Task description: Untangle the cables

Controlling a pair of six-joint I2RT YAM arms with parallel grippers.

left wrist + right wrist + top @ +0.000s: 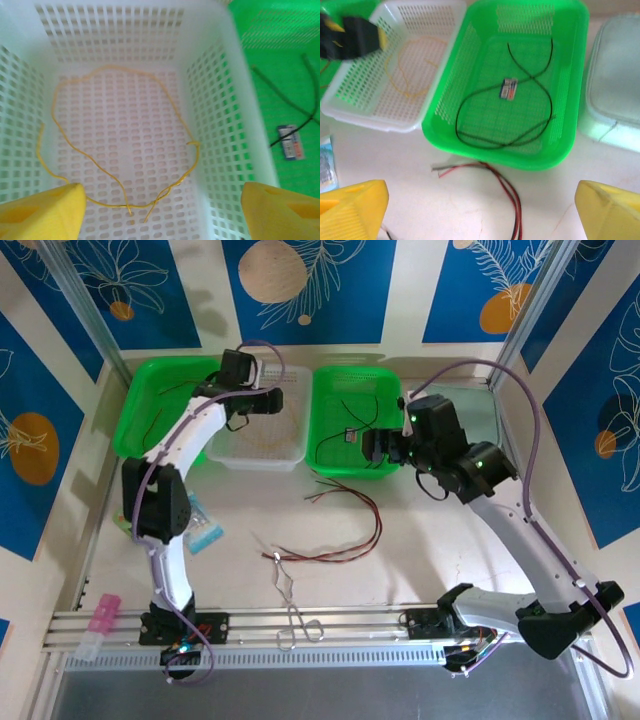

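Biggest hazard out on the pale table (420, 550), centre of the top view: could haul the red-and-dark cable pair (377, 525) along as one bundle if pinched where both strands run touching, tightening a crossing instead of freeing it. Could also snag the silver forceps (290, 600) lying just below and left of that pair, near the bottom rail.

Inside the green basket (322, 430), upper centre, might hook the black cable (485, 146) on the perforated wall, looped across itself there beside a small label (509, 89). Inside the white basket (255, 458), just left of it, may poke the yellow cable (116, 67) through a floor slot on any second grab. Lying loose there in one open ring, ends crossing at the lower middle of the left wrist view.

Hanging over that ring with left jaws spread wide, clamped on nothing. Hovering with right jaws equally apart and empty, at the bottom corners of the right wrist view, above the green basket's right side.

Working on a smooth off-white table, faintly scuffed, edged by aluminium rails along the bottom. Boxed in by walls of blue panels printed with white leaves and orange fruit.
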